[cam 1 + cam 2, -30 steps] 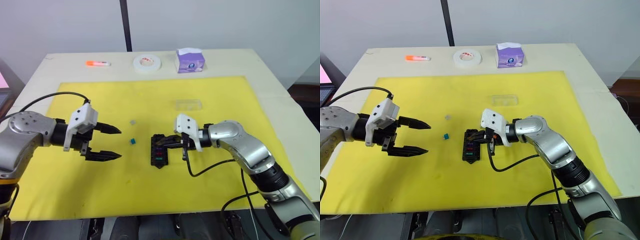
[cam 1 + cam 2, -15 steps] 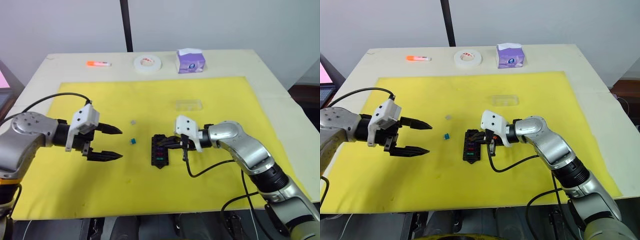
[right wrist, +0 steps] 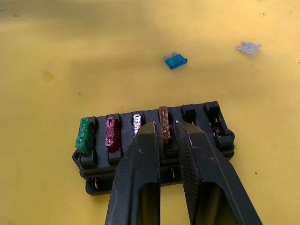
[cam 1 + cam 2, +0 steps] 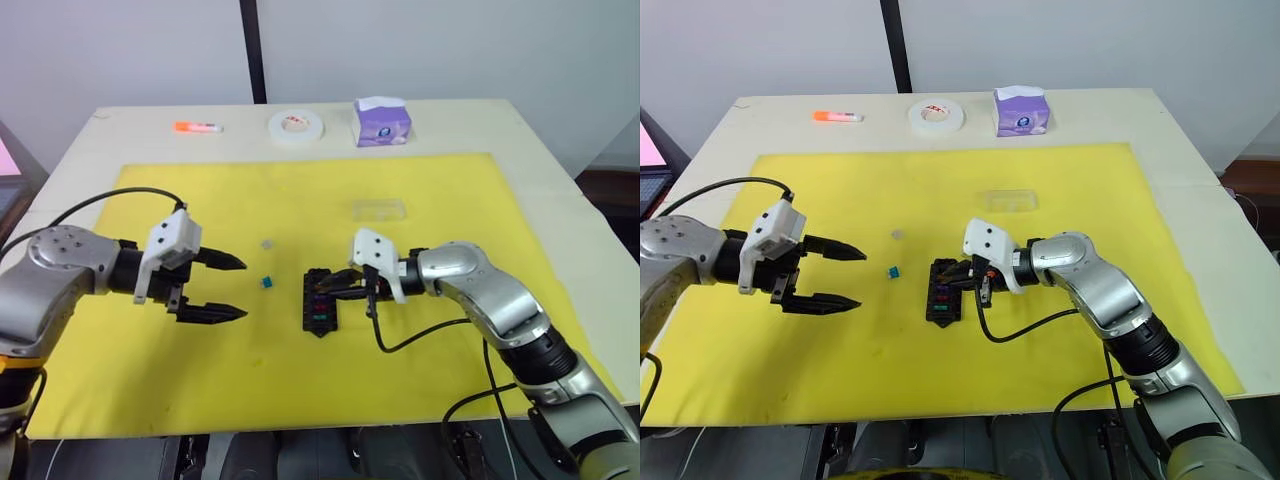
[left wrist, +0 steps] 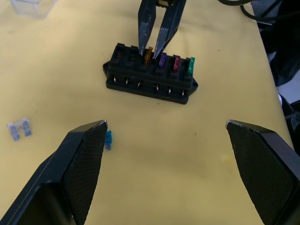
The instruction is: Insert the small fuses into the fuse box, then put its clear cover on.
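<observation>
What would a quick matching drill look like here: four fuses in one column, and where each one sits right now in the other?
Fuses:
1. amber fuse
2. green fuse
3. teal fuse
4. clear fuse

Places:
A. end slot of the fuse box
B. loose on the yellow mat, nearest the box
C. between the jaws of the right gripper
D. loose on the mat, farther from the box

Pairs: 1-C, 2-A, 3-B, 4-D
</observation>
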`<state>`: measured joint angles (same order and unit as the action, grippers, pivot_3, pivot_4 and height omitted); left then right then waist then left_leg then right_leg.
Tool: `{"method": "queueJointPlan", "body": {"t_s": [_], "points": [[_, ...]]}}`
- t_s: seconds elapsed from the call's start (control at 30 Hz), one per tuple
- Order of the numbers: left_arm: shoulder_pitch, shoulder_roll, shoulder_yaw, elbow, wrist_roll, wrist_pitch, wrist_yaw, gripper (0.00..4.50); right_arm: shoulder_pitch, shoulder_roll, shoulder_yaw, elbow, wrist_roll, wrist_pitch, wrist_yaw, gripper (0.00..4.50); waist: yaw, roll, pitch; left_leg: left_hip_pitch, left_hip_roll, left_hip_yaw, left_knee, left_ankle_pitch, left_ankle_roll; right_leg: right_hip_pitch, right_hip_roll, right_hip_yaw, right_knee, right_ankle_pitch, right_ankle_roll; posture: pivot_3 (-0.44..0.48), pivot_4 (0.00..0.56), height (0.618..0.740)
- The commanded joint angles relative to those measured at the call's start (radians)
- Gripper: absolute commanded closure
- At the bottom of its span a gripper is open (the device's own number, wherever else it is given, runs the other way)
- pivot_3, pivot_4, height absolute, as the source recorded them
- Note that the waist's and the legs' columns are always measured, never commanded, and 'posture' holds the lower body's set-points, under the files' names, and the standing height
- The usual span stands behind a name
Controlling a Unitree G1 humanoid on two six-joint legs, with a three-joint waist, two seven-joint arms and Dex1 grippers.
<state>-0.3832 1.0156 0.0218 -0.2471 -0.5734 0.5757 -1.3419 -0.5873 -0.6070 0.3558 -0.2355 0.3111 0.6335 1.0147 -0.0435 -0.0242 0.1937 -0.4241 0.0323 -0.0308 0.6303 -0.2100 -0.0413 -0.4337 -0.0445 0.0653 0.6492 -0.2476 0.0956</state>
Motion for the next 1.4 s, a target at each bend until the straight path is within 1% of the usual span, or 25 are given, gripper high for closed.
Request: {"method": "queueJointPlan", "body": {"t_s": [0.03, 0.2, 0.33, 0.43, 0.47, 0.73, 1.4], "points": [[-0.015, 0.001, 0.009, 0.005, 0.008, -0.01, 0.003, 0.23, -0.004, 0.002, -0.043, -0.045, 0.036, 0.003, 0.017, 3.79, 0.0, 0.0, 0.0, 0.0, 0.0, 0.0, 0.0, 0.0, 0.0, 0.0, 0.0, 0.0, 0.0, 0.0, 0.0, 0.0, 0.15, 0.74], [-0.016, 0.002, 0.009, 0.01, 0.012, -0.011, -0.004, 0.23, 0.001, -0.011, -0.066, -0.066, 0.072, 0.018, 0.042, 3.79, 0.0, 0.0, 0.0, 0.0, 0.0, 0.0, 0.0, 0.0, 0.0, 0.0, 0.0, 0.0, 0.0, 0.0, 0.0, 0.0, 0.15, 0.74], [-0.02, 0.001, 0.007, 0.002, 0.01, -0.009, -0.011, 0.23, -0.002, 0.006, -0.084, -0.064, 0.092, 0.028, 0.031, 3.79, 0.0, 0.0, 0.0, 0.0, 0.0, 0.0, 0.0, 0.0, 0.0, 0.0, 0.0, 0.0, 0.0, 0.0, 0.0, 0.0, 0.15, 0.74], [-0.021, 0.0, 0.004, -0.012, 0.005, -0.004, -0.012, 0.23, 0.0, 0.027, -0.085, -0.056, 0.093, 0.03, 0.017, 4.4, 0.0, 0.0, 0.0, 0.0, 0.0, 0.0, 0.0, 0.0, 0.0, 0.0, 0.0, 0.0, 0.0, 0.0, 0.0, 0.0, 0.15, 0.74], [-0.021, -0.001, 0.003, -0.014, 0.005, -0.003, -0.012, 0.23, 0.002, 0.03, -0.084, -0.055, 0.093, 0.029, 0.014, 4.46, -0.001, 0.0, 0.0, 0.0, 0.0, 0.0, 0.0, 0.0, 0.0, 0.0, 0.0, 0.0, 0.0, 0.0, 0.0, 0.0, 0.15, 0.74], [-0.018, 0.0, 0.001, -0.019, 0.007, 0.001, -0.014, 0.23, 0.012, 0.059, -0.062, -0.019, 0.065, 0.007, -0.004, 4.46, 0.0, 0.0, 0.0, 0.0, 0.0, 0.0, 0.0, 0.0, 0.0, 0.0, 0.0, 0.0, 0.0, 0.0, 0.0, 0.0, 0.15, 0.74], [-0.027, -0.001, -0.007, -0.02, 0.011, 0.01, -0.006, 0.23, 0.04, 0.056, -0.015, 0.032, 0.006, 0.008, -0.003, 4.46, 0.0, 0.0, 0.0, 0.001, 0.0, 0.0, 0.0, 0.0, 0.0, 0.001, 0.0, 0.0, 0.0, 0.0, 0.0, 0.0, 0.15, 0.74]]}}
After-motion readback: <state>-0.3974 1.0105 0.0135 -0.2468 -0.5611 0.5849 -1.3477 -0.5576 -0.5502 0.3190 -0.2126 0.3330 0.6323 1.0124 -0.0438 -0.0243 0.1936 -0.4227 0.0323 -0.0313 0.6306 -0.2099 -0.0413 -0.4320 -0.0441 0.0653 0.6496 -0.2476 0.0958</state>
